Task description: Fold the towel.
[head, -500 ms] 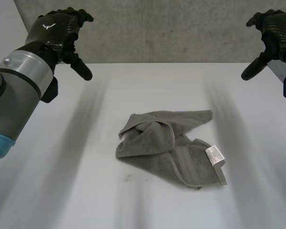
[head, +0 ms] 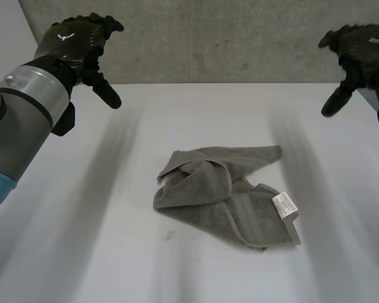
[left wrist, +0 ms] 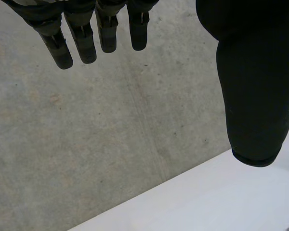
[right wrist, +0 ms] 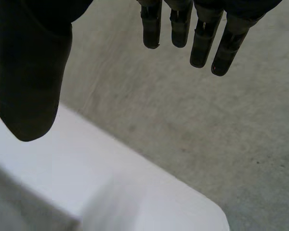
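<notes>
A grey towel (head: 224,192) lies crumpled in the middle of the white table (head: 82,240), with a white label (head: 285,206) at its near right corner. My left hand (head: 76,44) hovers high over the table's far left, open and holding nothing. Far right, my right hand (head: 360,50) hangs equally high, open and empty as well. Both are well away from the towel. Seen from the left wrist, the straight fingers (left wrist: 82,41) and thumb (left wrist: 253,91) hang before the wall. Straight fingers (right wrist: 202,36) and a thumb (right wrist: 29,82) likewise appear in the right wrist view.
A grey concrete wall (head: 221,38) stands behind the table's far edge (left wrist: 192,180). The table's far right corner (right wrist: 207,207) lies below my right hand. Bare white tabletop surrounds the towel on all sides.
My right hand has shifted slightly down and turned a little. The left hand and the towel have stayed put.
</notes>
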You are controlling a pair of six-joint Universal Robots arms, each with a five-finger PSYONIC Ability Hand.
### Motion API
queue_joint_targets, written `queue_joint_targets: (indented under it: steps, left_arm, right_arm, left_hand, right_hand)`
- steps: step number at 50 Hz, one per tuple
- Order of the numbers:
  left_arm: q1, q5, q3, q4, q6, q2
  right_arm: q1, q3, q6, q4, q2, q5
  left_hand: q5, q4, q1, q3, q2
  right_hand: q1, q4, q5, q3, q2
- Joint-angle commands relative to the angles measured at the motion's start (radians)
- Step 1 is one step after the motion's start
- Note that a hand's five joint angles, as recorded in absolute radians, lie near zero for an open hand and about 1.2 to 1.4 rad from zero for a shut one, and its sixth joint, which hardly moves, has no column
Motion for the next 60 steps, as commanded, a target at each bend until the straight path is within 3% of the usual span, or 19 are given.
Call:
queue_joint_targets:
  steps: [1, 8, 15, 23, 35, 41, 46, 50, 60]
  left_arm:
    - [-0.003, 0.115, 0.058, -0.005, 0.088, -0.159]
    - [-0.015, 0.238, 0.063, 0.001, 0.287, -0.311]
    - [-0.029, 0.324, 0.064, 0.005, 0.314, -0.406]
    - [-0.040, 0.344, 0.063, -0.001, 0.317, -0.495]
    - [-0.043, 0.346, 0.079, 0.007, 0.317, -0.560]
    - [-0.058, 0.344, 0.113, 0.008, 0.317, -0.586]
    - [-0.066, 0.340, 0.155, 0.008, 0.317, -0.614]
    - [-0.067, 0.338, 0.184, 0.010, 0.318, -0.635]
    - [-0.066, 0.332, 0.213, 0.053, 0.390, -0.641]
  right_arm:
    - [0.007, 0.099, -0.345, 0.203, 0.008, -0.047]
    - [0.009, 0.342, -0.341, 0.176, -0.030, -0.064]
    - [0.013, 0.659, -0.272, -0.080, -0.107, -0.167]
    - [0.095, 0.825, -0.260, -0.278, -0.113, -0.178]
    - [0.139, 0.874, -0.261, -0.409, -0.034, -0.169]
    - [0.133, 0.876, -0.271, -0.485, 0.025, -0.167]
    - [0.135, 0.876, -0.278, -0.544, 0.055, -0.166]
    - [0.135, 0.871, -0.280, -0.599, 0.072, -0.161]
    - [0.125, 0.819, -0.280, -0.640, 0.077, -0.163]
  left_hand:
    - [0.028, 0.034, 0.034, 0.034, 0.036]
    - [0.037, 0.043, 0.043, 0.043, 0.045]
    - [0.066, 0.073, 0.072, 0.073, 0.075]
    - [0.122, 0.128, 0.128, 0.128, 0.130]
    - [0.181, 0.187, 0.187, 0.187, 0.189]
    - [0.283, 0.290, 0.289, 0.290, 0.292]
    - [0.513, 0.519, 0.518, 0.519, 0.521]
    - [0.785, 0.791, 0.791, 0.791, 0.793]
    - [1.149, 1.156, 1.155, 1.156, 1.158]
  right_hand:
    - [-0.053, -0.080, -0.058, -0.063, -0.061]
    - [-0.053, -0.080, -0.058, -0.063, -0.061]
    - [-0.053, -0.080, -0.058, -0.063, -0.061]
    - [-0.053, -0.080, -0.058, -0.063, -0.061]
    - [-0.046, -0.073, -0.050, -0.056, -0.054]
    - [0.080, 0.053, 0.075, 0.070, 0.072]
    - [0.177, 0.150, 0.173, 0.167, 0.169]
    - [0.432, 0.405, 0.427, 0.422, 0.424]
    - [0.817, 0.790, 0.812, 0.807, 0.808]
